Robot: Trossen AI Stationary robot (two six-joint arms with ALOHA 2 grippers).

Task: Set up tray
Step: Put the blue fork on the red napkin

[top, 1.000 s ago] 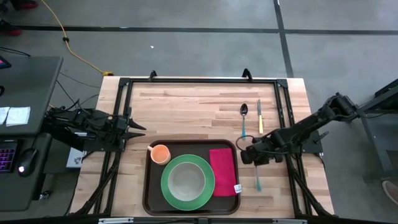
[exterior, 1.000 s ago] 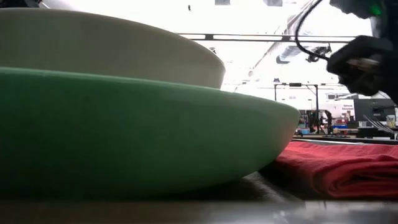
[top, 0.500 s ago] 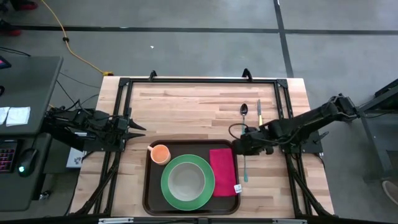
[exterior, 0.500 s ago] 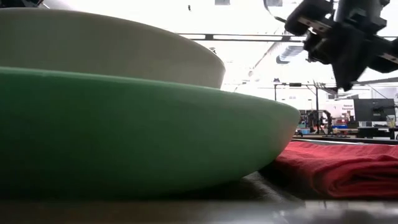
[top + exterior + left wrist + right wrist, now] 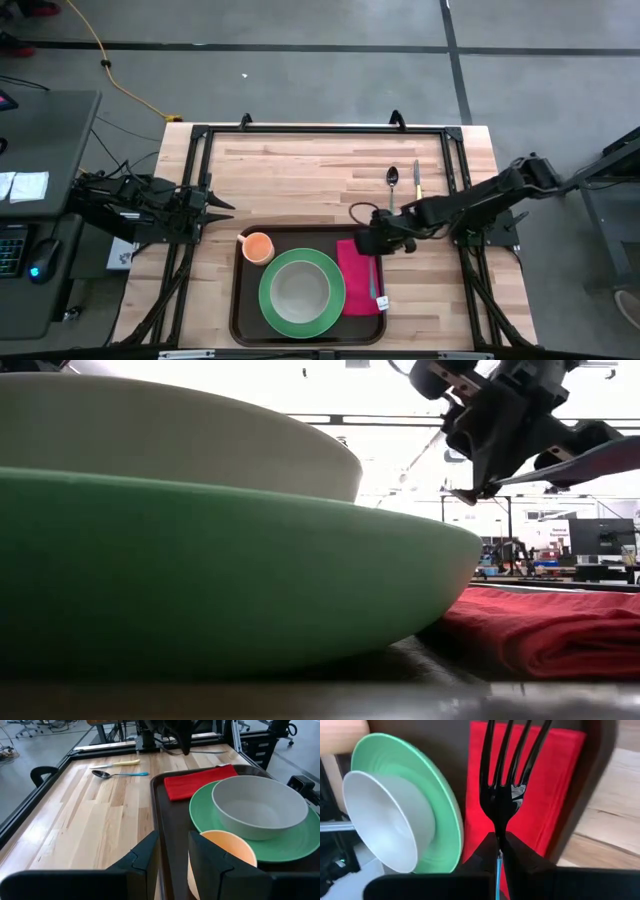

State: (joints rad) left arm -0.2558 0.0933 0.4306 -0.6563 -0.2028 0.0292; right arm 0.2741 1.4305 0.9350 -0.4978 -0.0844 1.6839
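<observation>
Step in hand: fork placement. Right gripper pinching fork by handle, tines beyond jaws over napkin on tray. Left gripper idle, part spread, tray just ahead. Next, likely: lower, release onto napkin.

Pale planked wood desk, smooth. Dark plastic tray, slight sheen. Red cloth napkin, matt. Glossy green plate, white bowl. Shiny metal fork.
</observation>
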